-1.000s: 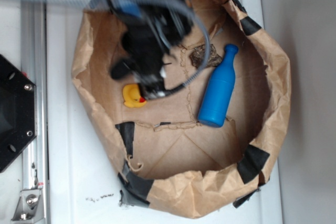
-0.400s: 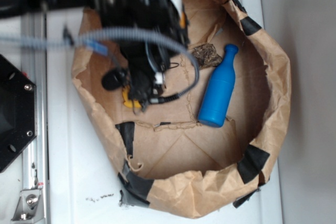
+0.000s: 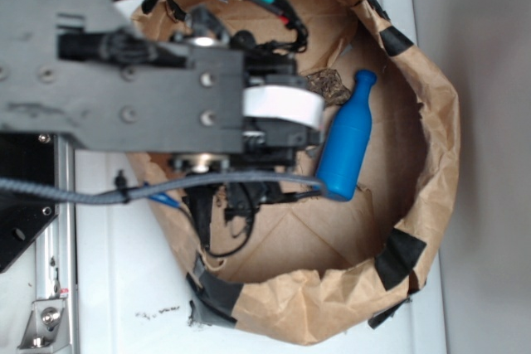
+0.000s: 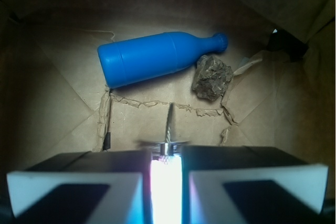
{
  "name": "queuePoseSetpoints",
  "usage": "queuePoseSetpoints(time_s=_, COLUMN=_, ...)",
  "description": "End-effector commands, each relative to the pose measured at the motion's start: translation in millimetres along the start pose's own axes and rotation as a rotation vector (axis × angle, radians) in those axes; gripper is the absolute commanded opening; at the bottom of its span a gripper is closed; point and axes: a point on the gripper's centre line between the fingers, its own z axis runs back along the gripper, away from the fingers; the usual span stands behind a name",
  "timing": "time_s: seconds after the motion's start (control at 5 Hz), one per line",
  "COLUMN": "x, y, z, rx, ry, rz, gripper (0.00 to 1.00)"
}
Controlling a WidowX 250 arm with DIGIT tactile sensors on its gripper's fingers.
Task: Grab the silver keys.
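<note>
Two pale fingers [image 4: 73,182] of the hand [image 4: 167,179] stand narrow, pinching the silver keys [image 4: 168,137] above the paper bag [image 4: 63,114] floor; farther off lie a blue bottle [image 4: 157,57] and brown lump [image 4: 212,77].

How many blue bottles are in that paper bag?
1. The blue bottle lies on its side on the paper bag's floor, beside a brown lump. The arm hides part of the bag, so more could be there.
</note>
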Motion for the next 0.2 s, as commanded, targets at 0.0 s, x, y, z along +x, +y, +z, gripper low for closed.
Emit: queuePoseSetpoints(time_s=0.0, x=4.6, y=6.8, z=12.1, rx=0.012, ry=-0.054, rz=0.022, gripper=0.0)
